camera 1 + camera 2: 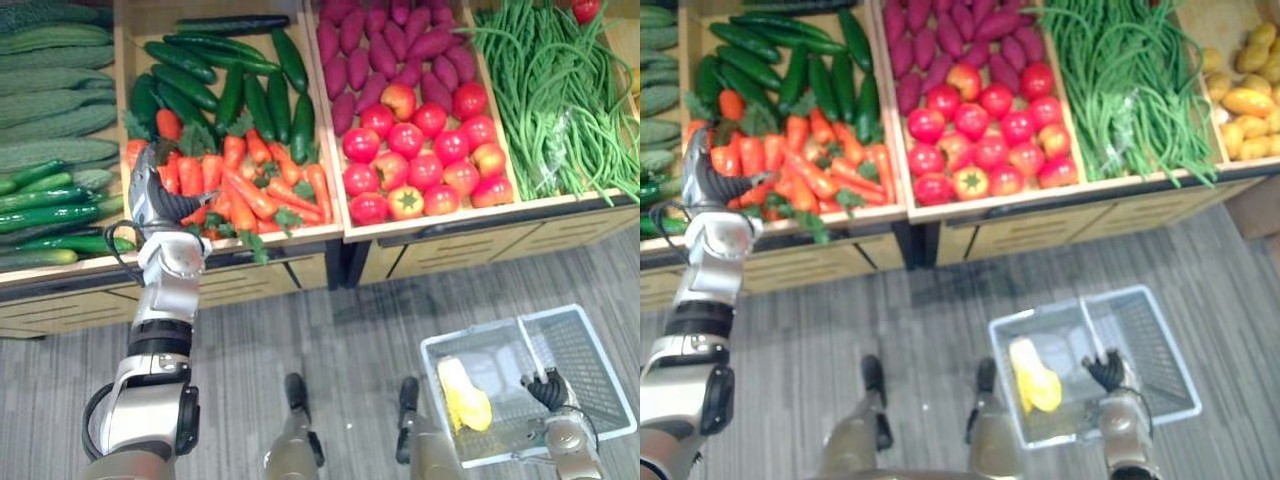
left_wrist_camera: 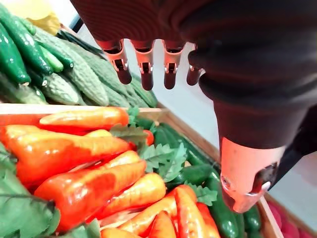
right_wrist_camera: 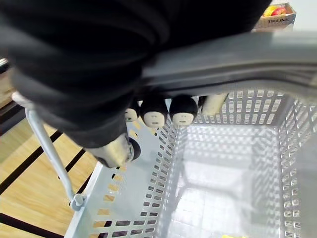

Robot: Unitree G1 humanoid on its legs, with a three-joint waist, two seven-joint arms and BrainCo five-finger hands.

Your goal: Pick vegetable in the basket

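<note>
Orange carrots [image 1: 250,190] with green tops lie piled in a wooden crate. My left hand [image 1: 160,190] hovers over the left end of this pile, open, with its fingers [image 2: 146,69] and thumb spread above the carrots [image 2: 84,188] and nothing between them. Low on the right hangs a pale mesh basket [image 1: 590,360] above the floor. My right hand [image 1: 548,390] is shut on the basket's grey handle [image 3: 223,59], fingers [image 3: 153,111] curled round it. A yellow vegetable [image 1: 463,395] lies in the basket's left half.
Dark cucumbers [image 1: 230,90] fill the back of the carrot crate. Pale green cucumbers [image 1: 50,100] lie to its left. To the right come purple sweet potatoes [image 1: 380,40], red tomatoes [image 1: 420,150], long green beans [image 1: 560,90] and yellow potatoes [image 1: 1245,100]. Grey plank floor [image 1: 350,320] runs in front of the stand.
</note>
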